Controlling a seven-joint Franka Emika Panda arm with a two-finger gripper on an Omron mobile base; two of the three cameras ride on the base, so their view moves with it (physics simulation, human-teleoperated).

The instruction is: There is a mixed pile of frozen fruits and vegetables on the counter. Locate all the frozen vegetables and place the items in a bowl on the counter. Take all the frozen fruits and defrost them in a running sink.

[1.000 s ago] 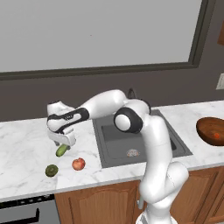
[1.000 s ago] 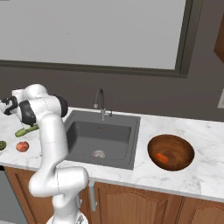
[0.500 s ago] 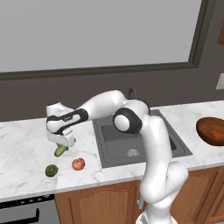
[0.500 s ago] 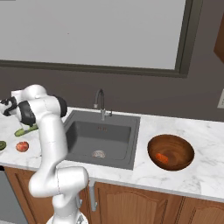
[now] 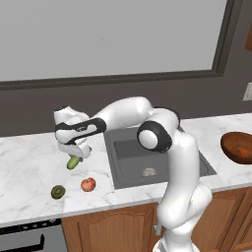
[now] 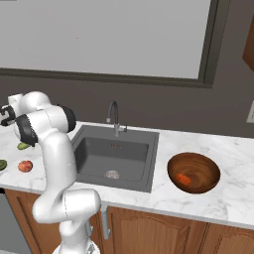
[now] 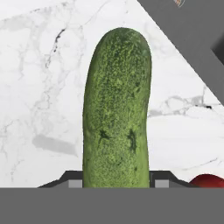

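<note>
tool (image 5: 77,153) clamped on cucumber (image 7: 116,109), above counter (image 5: 29,162), apple (image 5: 88,184) nearby

Cucumber (image 7: 116,109) skin looks rough and pebbled; counter (image 7: 39,78) polished veined marble; bowl (image 6: 193,172) seemingly glossy wood.

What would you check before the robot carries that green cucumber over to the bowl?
1. Cucumber held by the hand: ok, it sits between the fingers, clamped at its near end.
2. Cucumber off the counter: cannot tell for sure; it hangs tilted just over the marble.
3. Bowl ready: ok, it stands upright right of the sink, with the carrot already inside and room left.
4. Path to the bowl: ok above the sink, but watch the faucet.
5. Fruits out of the way: ok, the apple and the dark green fruit lie apart from the hand.
</note>
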